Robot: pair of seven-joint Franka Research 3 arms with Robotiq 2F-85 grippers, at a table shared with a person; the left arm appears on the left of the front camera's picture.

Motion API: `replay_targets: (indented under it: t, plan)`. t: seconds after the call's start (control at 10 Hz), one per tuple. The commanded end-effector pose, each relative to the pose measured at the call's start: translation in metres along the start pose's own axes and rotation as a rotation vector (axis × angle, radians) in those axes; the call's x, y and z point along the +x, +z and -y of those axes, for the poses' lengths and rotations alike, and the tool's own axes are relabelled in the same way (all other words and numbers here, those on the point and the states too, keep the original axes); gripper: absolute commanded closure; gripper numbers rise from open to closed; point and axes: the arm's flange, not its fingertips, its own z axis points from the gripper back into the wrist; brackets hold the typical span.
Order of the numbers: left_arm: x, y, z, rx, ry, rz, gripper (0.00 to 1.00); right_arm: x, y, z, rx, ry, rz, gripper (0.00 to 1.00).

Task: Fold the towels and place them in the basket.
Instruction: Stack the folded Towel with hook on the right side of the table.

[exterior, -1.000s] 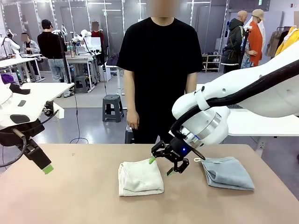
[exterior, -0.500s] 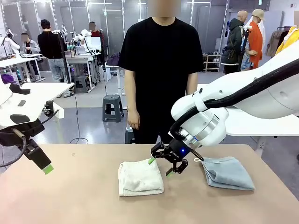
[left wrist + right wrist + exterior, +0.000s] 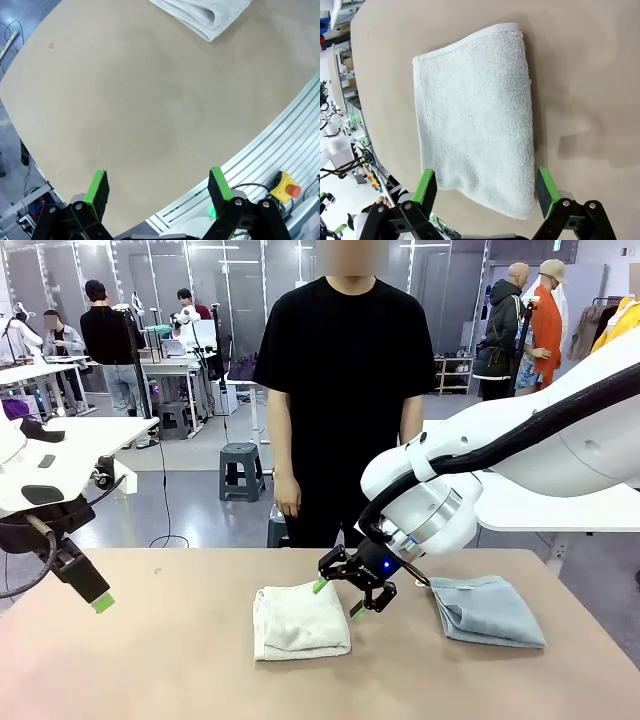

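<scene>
Tan table [image 3: 150,660] with folded cream towel [image 3: 300,620] and blue-grey towel [image 3: 490,610].

- Right gripper [image 3: 335,598] shifted slightly left and a touch lower, closer over the right edge of the cream towel [image 3: 300,620].
- Right arm's wrist [image 3: 420,508] followed leftward.

Two folded towels: one cream towel [image 3: 300,620], one blue-grey towel [image 3: 488,610].
</scene>
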Motion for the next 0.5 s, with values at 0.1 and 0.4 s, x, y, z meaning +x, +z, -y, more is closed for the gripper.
replay_targets:
  t: [0.1,0.4]
  plan:
    - [-0.0007,0.0008,0.0022,-0.005,0.017,-0.009,0.0,0.0069,-0.0107,0.0067,0.042,0.06,0.014,0.0]
    - [-0.0007,0.0008,0.0022,-0.005,0.017,-0.009,0.0,0.0108,-0.0174,0.008,0.043,0.086,0.009,0.0]
